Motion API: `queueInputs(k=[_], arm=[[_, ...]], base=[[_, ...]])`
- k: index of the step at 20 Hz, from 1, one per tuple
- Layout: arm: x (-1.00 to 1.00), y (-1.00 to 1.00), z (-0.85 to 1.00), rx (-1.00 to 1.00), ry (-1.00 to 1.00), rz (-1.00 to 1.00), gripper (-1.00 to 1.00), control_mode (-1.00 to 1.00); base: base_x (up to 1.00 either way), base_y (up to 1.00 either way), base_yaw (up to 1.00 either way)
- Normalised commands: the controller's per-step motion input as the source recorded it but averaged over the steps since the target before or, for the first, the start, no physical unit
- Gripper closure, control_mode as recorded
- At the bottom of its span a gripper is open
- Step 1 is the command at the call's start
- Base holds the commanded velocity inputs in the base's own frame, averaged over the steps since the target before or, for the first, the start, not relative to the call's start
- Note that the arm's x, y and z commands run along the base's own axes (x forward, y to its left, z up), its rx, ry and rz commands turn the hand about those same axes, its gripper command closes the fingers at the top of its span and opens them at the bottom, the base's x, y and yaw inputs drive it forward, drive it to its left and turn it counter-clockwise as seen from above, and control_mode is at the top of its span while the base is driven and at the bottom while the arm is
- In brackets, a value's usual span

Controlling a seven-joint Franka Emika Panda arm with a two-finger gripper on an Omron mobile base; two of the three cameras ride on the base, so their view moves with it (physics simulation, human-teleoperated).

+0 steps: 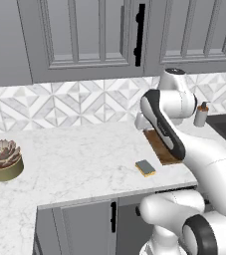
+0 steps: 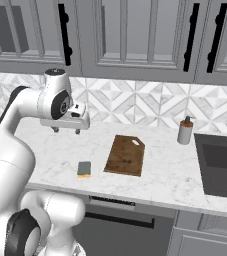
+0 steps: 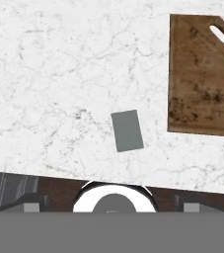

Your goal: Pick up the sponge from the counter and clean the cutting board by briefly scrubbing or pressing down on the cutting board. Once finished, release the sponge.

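Hovering high above the counter [image 2: 175, 175], the gripper [image 2: 65, 129] sits in the left-centre of the right base view, under the white wrist housing. Two short dark fingertips point down with a clear gap between them, so the fingers read as spread and hold nothing. In the hand view the tips show just above the grey band, wide apart with nothing between them.

Object positions:
- The sponge [image 2: 84, 169] lies flat on the marble near the front edge of the counter, grey-green face up, yellow foam showing along its near side. In the hand view the sponge [image 3: 127, 130] sits just below centre of frame; in the left base view the sponge [image 1: 145, 168] appears right of centre.
- The cutting board [image 2: 125, 155] lies flat just to the right of the sponge in the right base view, near but not touching it. Its handle slot faces the backsplash. In the hand view the cutting board [image 3: 205, 74] fills the upper right corner.
- A soap dispenser [image 2: 185, 130] stands further right, beside the sink [image 2: 220, 165]. A potted succulent [image 1: 3, 159] rests at the far left of the left base view.

Task status: nothing is completed. The sponge is untouched on the counter and the board shows no contact. Remaining steps, as judged from the layout: descend over the sponge, close on it, lift, carry it right onto the board, press or scrub briefly, then release.
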Motion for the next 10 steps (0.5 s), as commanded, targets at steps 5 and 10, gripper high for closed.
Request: queueInputs(k=[5, 10], arm=[[-0.17, -0.03, -0.65, 0.00, 0.00, 0.00, -1.00, -1.00], [-0.17, -0.17, -0.60, -0.03, 0.00, 0.00, -1.00, -1.00]], base=[[0.00, 0.00, 0.00], [0.00, 0.00, 0.00]])
